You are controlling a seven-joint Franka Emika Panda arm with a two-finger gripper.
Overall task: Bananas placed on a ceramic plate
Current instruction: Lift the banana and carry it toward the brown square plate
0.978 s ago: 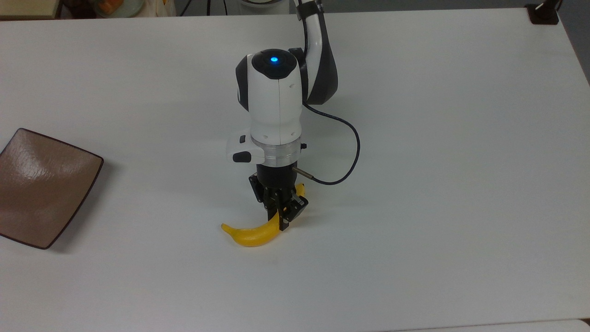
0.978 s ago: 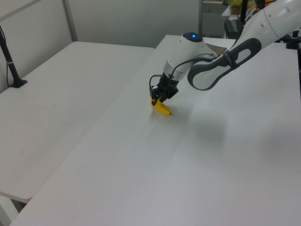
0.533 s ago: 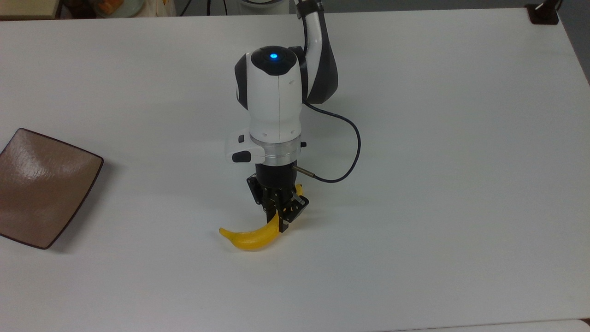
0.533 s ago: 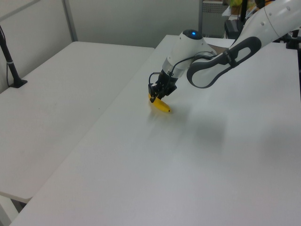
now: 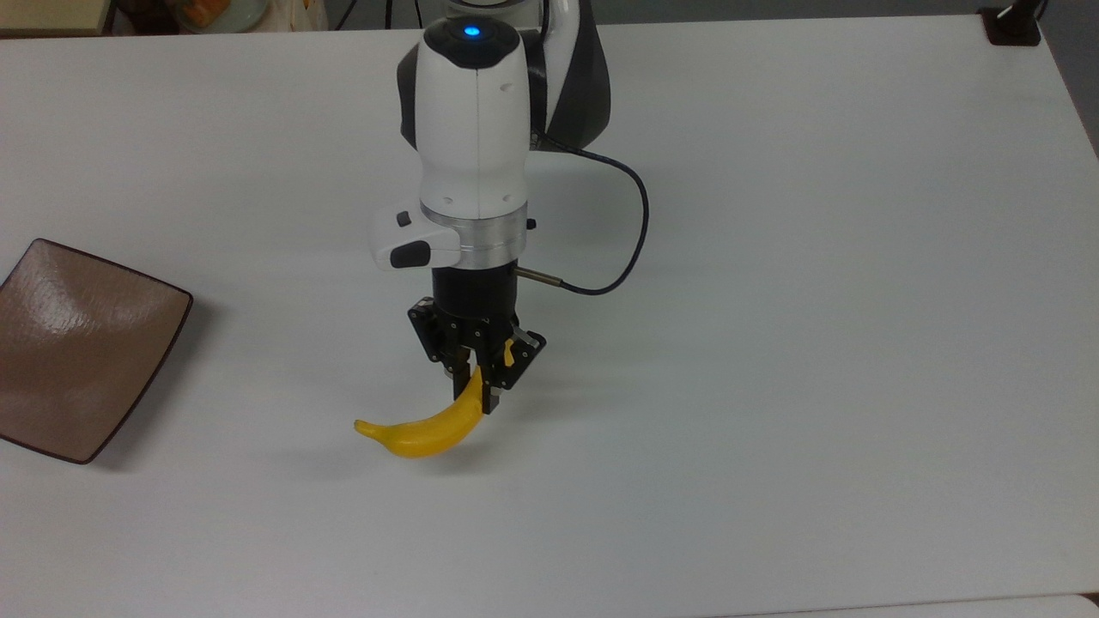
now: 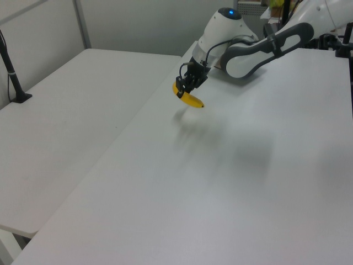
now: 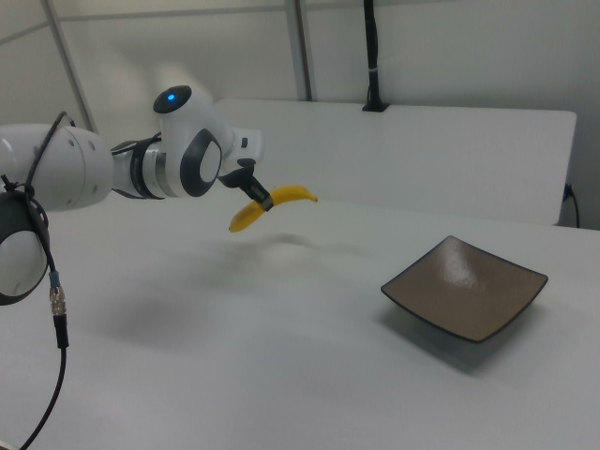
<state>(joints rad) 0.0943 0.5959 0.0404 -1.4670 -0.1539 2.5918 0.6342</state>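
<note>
The yellow banana (image 5: 421, 433) (image 6: 190, 99) (image 7: 277, 202) hangs in the air above the white table, held around its middle by my gripper (image 5: 479, 382) (image 6: 185, 88) (image 7: 258, 195), which is shut on it. Its stem end points toward the top view's left. The square brown ceramic plate (image 5: 77, 343) (image 7: 466, 286) lies empty at the top view's left edge, well apart from the banana. In the right view the plate sits to the right of and below the banana.
The white table (image 5: 773, 343) spreads wide on all sides. A second white table (image 6: 66, 121) stands beside it in the left view. A black cable (image 5: 631, 232) loops off my wrist. A dark post base (image 5: 1013, 26) sits at the top view's far right corner.
My gripper has lifted the banana off the table and carried it toward the top view's left, nearer the plate. The plate has stayed put.
</note>
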